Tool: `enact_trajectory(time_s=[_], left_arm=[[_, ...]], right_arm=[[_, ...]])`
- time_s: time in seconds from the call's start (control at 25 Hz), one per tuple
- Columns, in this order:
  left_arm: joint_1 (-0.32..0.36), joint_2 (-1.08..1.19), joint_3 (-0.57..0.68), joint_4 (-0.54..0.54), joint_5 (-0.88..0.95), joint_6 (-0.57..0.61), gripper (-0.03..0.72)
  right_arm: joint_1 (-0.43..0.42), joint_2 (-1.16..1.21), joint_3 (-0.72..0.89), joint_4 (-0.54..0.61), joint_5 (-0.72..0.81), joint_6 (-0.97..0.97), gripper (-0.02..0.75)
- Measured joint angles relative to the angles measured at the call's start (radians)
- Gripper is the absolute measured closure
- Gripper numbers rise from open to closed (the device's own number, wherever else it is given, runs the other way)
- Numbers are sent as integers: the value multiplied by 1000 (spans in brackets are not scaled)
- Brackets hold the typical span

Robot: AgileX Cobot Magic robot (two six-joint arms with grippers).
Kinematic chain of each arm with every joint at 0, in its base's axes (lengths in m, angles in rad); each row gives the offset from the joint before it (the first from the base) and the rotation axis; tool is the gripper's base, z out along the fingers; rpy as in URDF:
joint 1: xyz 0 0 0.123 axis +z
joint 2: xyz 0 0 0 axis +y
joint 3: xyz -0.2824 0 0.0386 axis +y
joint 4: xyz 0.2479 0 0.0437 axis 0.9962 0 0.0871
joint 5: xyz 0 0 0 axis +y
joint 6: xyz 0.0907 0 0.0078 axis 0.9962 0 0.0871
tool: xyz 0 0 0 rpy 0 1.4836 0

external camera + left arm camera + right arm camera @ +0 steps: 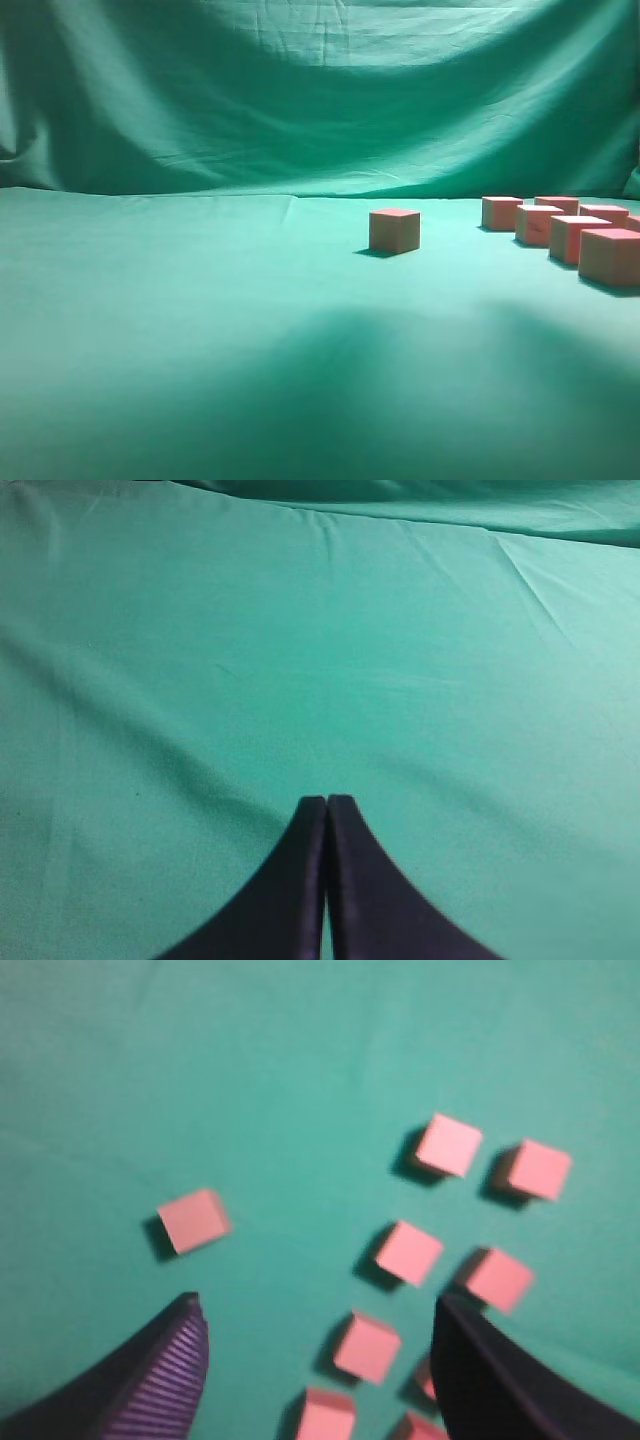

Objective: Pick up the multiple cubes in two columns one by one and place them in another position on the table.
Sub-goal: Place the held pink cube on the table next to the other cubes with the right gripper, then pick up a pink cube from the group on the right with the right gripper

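Observation:
Several red cubes stand in two columns at the right of the green table, led by the near one (610, 256). One red cube (394, 230) stands apart to their left. In the right wrist view the lone cube (193, 1220) lies left of the columns (408, 1252). My right gripper (318, 1312) is open and empty, high above the cubes, with a cube (366, 1347) between its fingers below. My left gripper (326, 802) is shut and empty over bare cloth. Neither gripper shows in the exterior view.
Green cloth (200, 330) covers the table and hangs as a backdrop behind. The right wrist view is blurred.

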Motion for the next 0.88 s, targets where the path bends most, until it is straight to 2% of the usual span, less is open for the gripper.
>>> enact_trajectory(time_s=[0.24,0.36,0.64,0.88], left_arm=[[0,0,0,0,0,0,688],[0,0,0,0,0,0,688],[0,0,0,0,0,0,688],[0,0,0,0,0,0,688]], right_arm=[[-171,-248,421,-11,2,85,260],[-222,-336,606,-9,-42,106,260],[-233,-412,937,106,-329,110,260],[-233,-412,1048,124,-532,110,260]])
